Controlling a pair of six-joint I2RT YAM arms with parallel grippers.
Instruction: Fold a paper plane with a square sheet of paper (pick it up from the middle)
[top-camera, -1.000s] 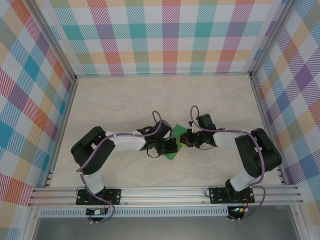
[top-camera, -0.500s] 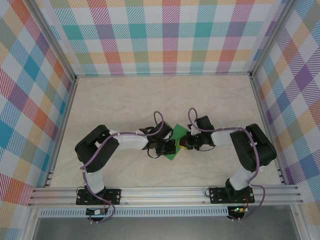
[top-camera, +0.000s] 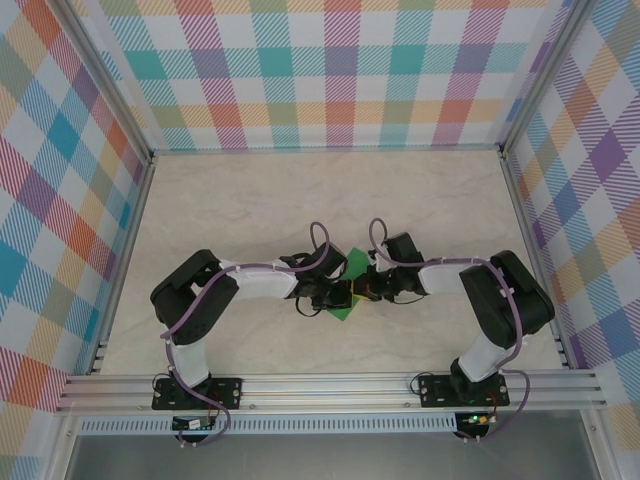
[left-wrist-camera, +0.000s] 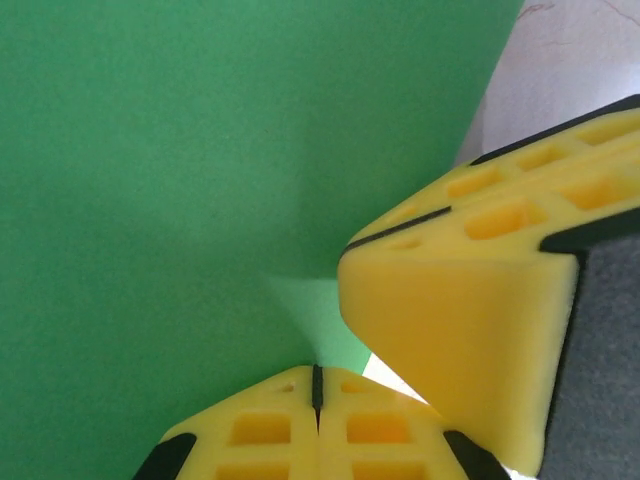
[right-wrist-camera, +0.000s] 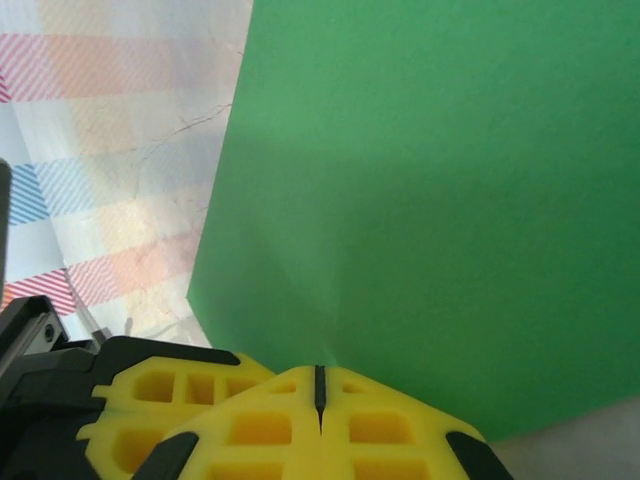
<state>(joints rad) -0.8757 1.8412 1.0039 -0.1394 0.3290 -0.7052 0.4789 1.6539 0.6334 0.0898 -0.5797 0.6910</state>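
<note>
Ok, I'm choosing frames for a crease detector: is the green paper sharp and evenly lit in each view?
Top external: sharp, evenly lit, but the square sheet of paper is small and partly hidden by the arms. Left wrist: very close and soft, darker across the middle, a pale patch near the jaws. Right wrist: soft, a broad shadow across its lower half.

Right gripper pinching green square sheet of paper; left gripper pinching it too.

The pale marbled bench is carrying the green square sheet of paper near its middle, slightly toward its near edge.
</note>
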